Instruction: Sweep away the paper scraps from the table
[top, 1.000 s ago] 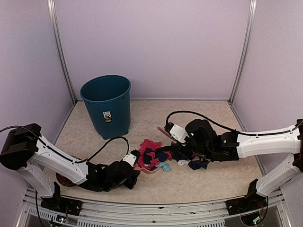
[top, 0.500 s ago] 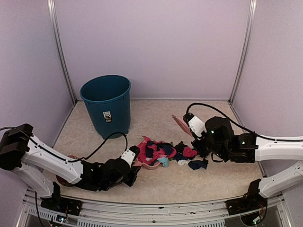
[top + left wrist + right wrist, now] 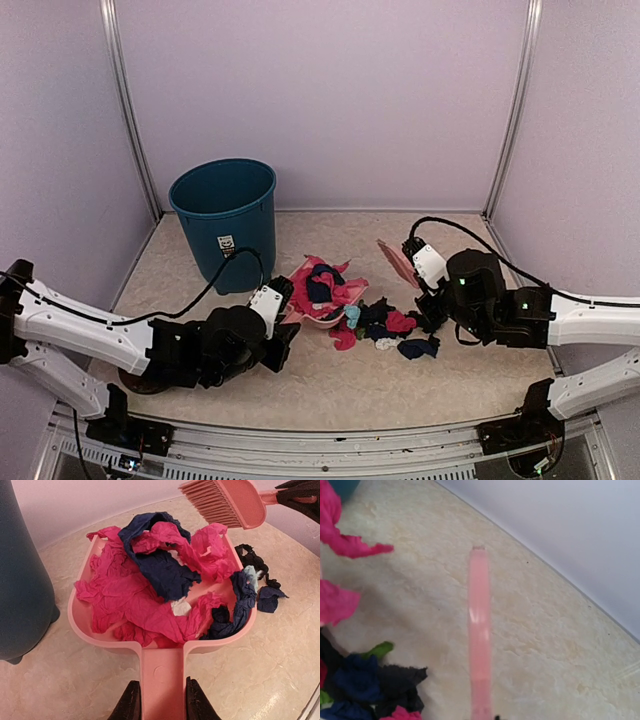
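My left gripper (image 3: 162,706) (image 3: 284,338) is shut on the handle of the pink dustpan (image 3: 82,630) (image 3: 301,318). The pan is heaped with magenta and dark blue paper scraps (image 3: 150,580) (image 3: 325,285). To its right, more scraps (image 3: 385,328) lie loose on the table (image 3: 330,235): black ones (image 3: 252,560), a dark blue one (image 3: 270,597), magenta, teal and white. My right gripper (image 3: 420,285) is shut on the pink brush (image 3: 397,262) (image 3: 225,502), held above and right of the pan's mouth. The right wrist view shows the brush (image 3: 480,630) edge-on beside dark scraps (image 3: 370,685).
A tall teal bin (image 3: 225,220) (image 3: 20,580) stands at the back left, close to the dustpan's left side. A dark red object (image 3: 133,378) sits partly hidden under my left arm. Lilac walls close in the table on three sides.
My left arm has lifted the loaded dustpan off the table. My right arm has drawn the brush back to the right, off the pile. Several scraps stay on the table.
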`<state>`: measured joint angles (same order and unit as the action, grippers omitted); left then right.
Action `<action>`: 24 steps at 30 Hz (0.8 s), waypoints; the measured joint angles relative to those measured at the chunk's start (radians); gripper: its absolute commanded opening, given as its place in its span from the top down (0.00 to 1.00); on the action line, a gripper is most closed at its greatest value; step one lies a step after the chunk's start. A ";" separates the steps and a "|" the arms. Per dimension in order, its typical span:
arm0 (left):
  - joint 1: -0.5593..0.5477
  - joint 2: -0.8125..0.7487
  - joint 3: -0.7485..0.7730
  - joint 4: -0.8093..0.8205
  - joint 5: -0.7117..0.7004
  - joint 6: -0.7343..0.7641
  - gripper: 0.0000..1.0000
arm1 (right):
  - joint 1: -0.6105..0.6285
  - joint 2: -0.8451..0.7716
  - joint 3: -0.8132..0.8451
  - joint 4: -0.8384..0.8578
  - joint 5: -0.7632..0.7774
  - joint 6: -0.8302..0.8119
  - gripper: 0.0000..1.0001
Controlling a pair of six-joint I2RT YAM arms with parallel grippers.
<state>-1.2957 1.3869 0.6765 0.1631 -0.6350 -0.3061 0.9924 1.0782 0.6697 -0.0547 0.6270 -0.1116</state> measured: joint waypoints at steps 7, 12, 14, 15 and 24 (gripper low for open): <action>0.030 -0.074 0.126 -0.172 -0.002 0.002 1.00 | -0.008 -0.014 -0.005 0.003 0.000 0.002 1.00; 0.060 -0.134 0.230 -0.293 0.006 0.002 1.00 | -0.013 -0.014 -0.008 0.010 -0.002 0.002 1.00; 0.068 -0.152 0.276 -0.335 0.010 0.002 1.00 | -0.014 -0.014 -0.008 0.017 -0.004 0.001 1.00; 0.075 -0.161 0.309 -0.368 0.013 0.002 1.00 | -0.014 -0.014 -0.008 0.022 -0.006 0.001 1.00; 0.148 -0.225 0.474 -0.524 0.042 -0.023 1.00 | -0.020 0.013 -0.008 0.059 -0.021 -0.003 1.00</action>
<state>-1.1473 1.1622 1.1507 -0.3611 -0.5930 -0.3294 0.9726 1.0908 0.6617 0.0044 0.6060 -0.1143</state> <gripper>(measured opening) 0.235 0.047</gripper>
